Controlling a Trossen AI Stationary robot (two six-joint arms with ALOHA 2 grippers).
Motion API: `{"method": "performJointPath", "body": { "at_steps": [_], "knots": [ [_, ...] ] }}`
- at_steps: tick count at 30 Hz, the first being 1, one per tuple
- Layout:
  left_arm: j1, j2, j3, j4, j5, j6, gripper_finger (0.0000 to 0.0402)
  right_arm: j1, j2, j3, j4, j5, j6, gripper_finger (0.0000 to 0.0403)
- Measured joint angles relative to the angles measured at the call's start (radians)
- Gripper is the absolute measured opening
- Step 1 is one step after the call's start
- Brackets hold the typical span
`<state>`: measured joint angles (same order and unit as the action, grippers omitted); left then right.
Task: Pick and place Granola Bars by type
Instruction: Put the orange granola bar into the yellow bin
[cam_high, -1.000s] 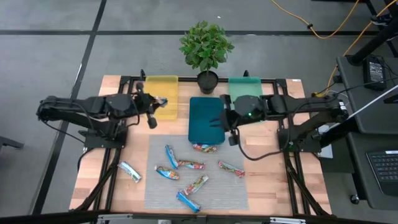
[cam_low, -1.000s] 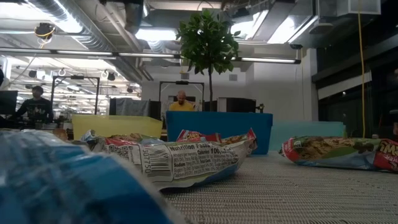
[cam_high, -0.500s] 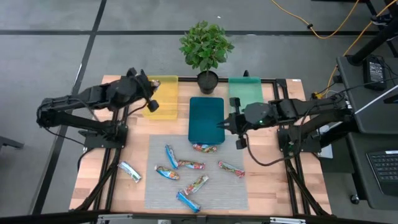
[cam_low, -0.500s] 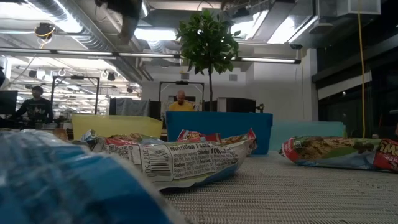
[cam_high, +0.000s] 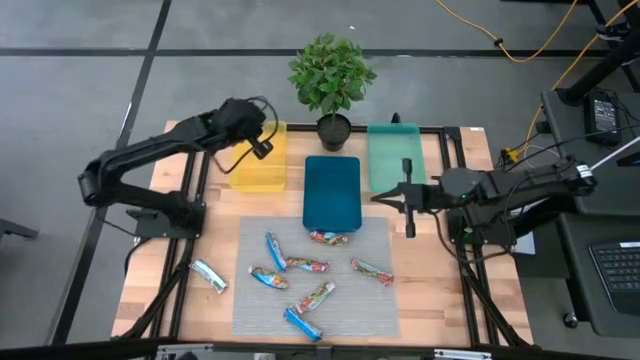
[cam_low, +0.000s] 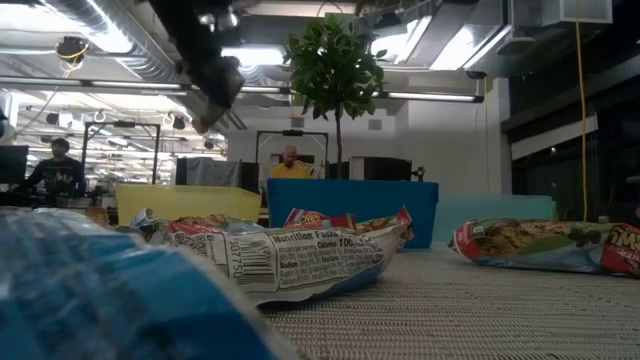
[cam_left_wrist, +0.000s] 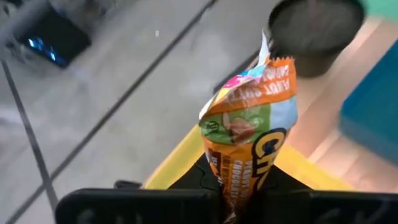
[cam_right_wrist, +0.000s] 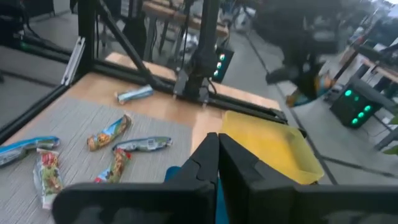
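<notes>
Left wrist view shows an orange multicoloured granola bar (cam_left_wrist: 249, 127) clamped upright between the fingers of the left pincer (cam_left_wrist: 239, 196), its crinkled end sticking up past them. From the high view that left pincer (cam_high: 262, 147) hangs over the far left of the counter (cam_high: 150, 280), above the yellow tray (cam_high: 258, 170).

The other granola bars lie on the grey mat (cam_high: 315, 325) at the near middle of the counter: a red-orange one (cam_high: 329, 238) just in front of the dark teal tray (cam_high: 331, 192), a blue one (cam_high: 275, 252) and a multicoloured one (cam_high: 306, 265) side by side, another multicoloured one (cam_high: 269, 278) nearer, one (cam_high: 371, 271) to the right, one (cam_high: 315, 296) near the middle, and a bright blue one (cam_high: 302, 323) at the near edge. A silvery-white and blue bar (cam_high: 209, 275) lies off the mat on the bare wood at the left.

The right pincer (cam_high: 407, 190) is shut on nothing, its fingers (cam_right_wrist: 217, 158) pressed together, and it hangs high to the right of the dark teal tray, just in front of the light green tray (cam_high: 392, 155). A potted plant (cam_high: 331, 75) stands at the far edge between the yellow and light green trays.

Low view shows people (cam_low: 290, 162) in the room behind the counter.
</notes>
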<state>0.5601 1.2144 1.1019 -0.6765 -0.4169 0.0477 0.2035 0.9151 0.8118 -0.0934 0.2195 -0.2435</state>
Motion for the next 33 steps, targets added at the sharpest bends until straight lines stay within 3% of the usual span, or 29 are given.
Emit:
{"method": "performJointPath", "body": {
  "at_steps": [6,14,27,33],
  "knots": [
    [0.073,0.108,0.0,-0.001,0.042,0.013,0.0011,0.0,-0.026,-0.056,0.05,-0.002,-0.02,0.0014],
    [0.159,0.204,-0.002,-0.103,0.18,0.018,0.0007,0.0,-0.002,-0.067,0.078,-0.003,-0.025,0.0014],
    [0.184,0.348,-0.002,-0.146,0.165,0.029,0.001,0.0,0.107,-0.067,0.087,-0.002,-0.026,0.0014],
    [0.184,0.375,-0.002,-0.144,0.127,0.055,0.0038,0.0,0.137,-0.067,0.09,-0.002,-0.03,0.0014]
  ]
}}
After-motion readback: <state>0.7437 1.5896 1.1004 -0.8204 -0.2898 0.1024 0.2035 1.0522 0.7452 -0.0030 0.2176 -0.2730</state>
